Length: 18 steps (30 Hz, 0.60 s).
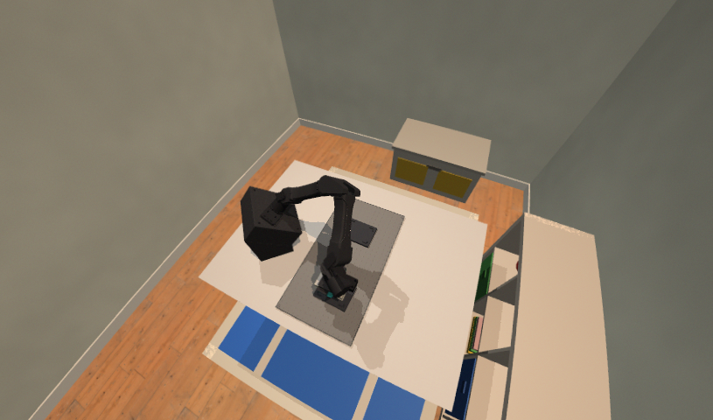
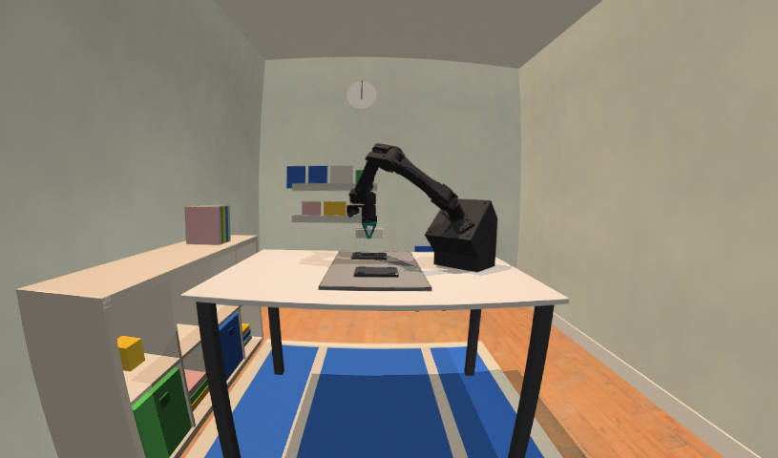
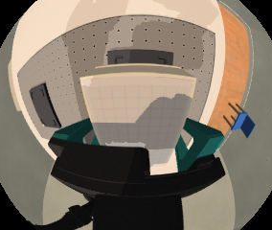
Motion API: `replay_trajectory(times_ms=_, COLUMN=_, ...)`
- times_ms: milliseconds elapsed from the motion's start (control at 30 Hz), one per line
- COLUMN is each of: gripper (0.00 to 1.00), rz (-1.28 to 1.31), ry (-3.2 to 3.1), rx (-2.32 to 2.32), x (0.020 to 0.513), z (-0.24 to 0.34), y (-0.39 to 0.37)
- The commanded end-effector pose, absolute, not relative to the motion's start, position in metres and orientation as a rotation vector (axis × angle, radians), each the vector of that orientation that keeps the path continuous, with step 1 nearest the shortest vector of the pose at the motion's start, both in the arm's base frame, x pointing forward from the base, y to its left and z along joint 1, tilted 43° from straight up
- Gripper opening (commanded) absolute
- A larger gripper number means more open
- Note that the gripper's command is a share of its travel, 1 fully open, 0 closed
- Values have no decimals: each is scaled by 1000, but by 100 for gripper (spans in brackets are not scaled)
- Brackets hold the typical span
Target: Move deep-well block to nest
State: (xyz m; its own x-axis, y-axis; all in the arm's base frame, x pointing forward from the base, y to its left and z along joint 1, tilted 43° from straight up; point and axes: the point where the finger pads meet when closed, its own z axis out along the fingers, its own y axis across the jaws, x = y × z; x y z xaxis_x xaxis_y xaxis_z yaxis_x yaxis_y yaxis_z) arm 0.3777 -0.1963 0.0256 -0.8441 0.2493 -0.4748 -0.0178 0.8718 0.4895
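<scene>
Block (image 3: 139,111) hangs clamped in my end effector (image 2: 368,231), lifted well above the worktop (image 2: 256,283). From my wrist view one nest (image 3: 143,57) lies ahead past its far edge, the other (image 3: 43,103) off left.

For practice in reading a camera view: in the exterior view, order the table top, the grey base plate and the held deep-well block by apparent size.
1. Table top
2. Grey base plate
3. Deep-well block, held in the fingers
</scene>
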Motion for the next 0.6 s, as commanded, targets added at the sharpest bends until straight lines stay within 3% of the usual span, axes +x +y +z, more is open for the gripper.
replay_trajectory(times_ms=0, gripper=0, rz=649, ry=2487, rx=188, x=375, z=30, y=-205)
replay_trajectory(times_ms=567, gripper=0, rz=643, ry=2486, rx=169, x=371, z=46, y=-171)
